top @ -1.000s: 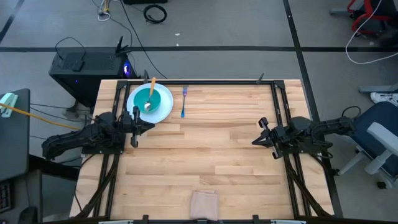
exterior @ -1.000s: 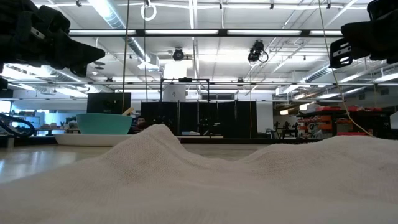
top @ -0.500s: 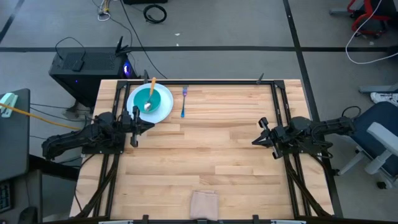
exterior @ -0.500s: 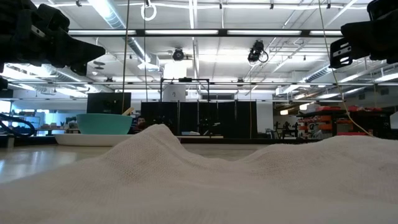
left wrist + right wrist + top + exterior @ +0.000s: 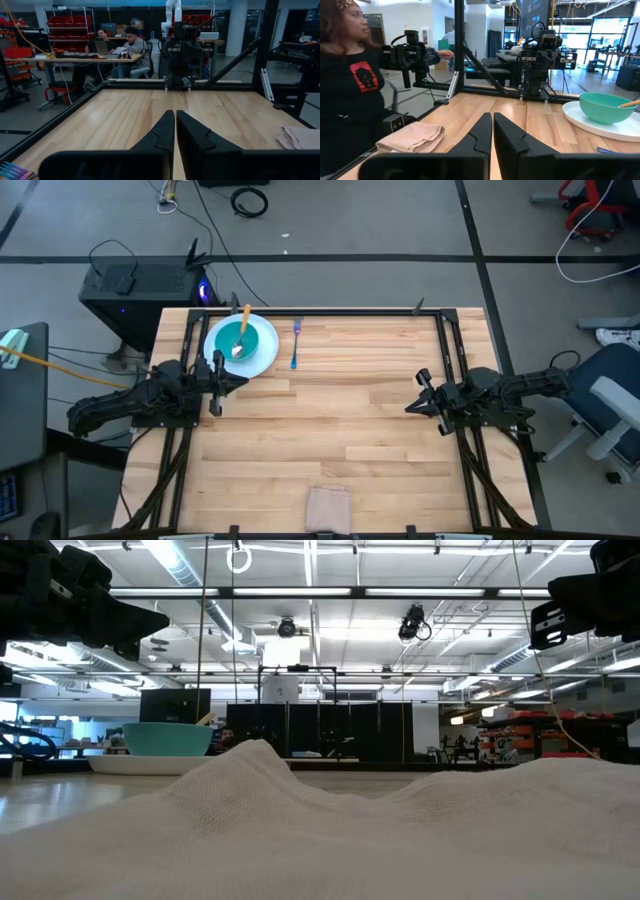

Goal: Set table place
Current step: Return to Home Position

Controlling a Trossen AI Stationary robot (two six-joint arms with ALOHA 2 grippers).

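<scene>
The white plate (image 5: 262, 358) lies near the table's far left corner. The teal bowl (image 5: 240, 338) stands on it, also seen in the right wrist view as bowl (image 5: 606, 106) on plate (image 5: 600, 126). The orange-handled spoon (image 5: 244, 320) rests in the bowl, handle over the far rim. The blue-handled fork (image 5: 296, 343) lies flat on the wood just right of the plate. My left gripper (image 5: 226, 383) hovers shut just near of the plate, above the table. My right gripper (image 5: 411, 405) hovers shut at the table's right side, far from everything.
A folded beige cloth (image 5: 328, 507) lies at the table's near edge, filling the low view's foreground (image 5: 320, 830). Black rails (image 5: 445, 340) run along the table's sides. A person (image 5: 350, 90) stands beyond the near edge; two people sit at a desk (image 5: 120, 47) in the room.
</scene>
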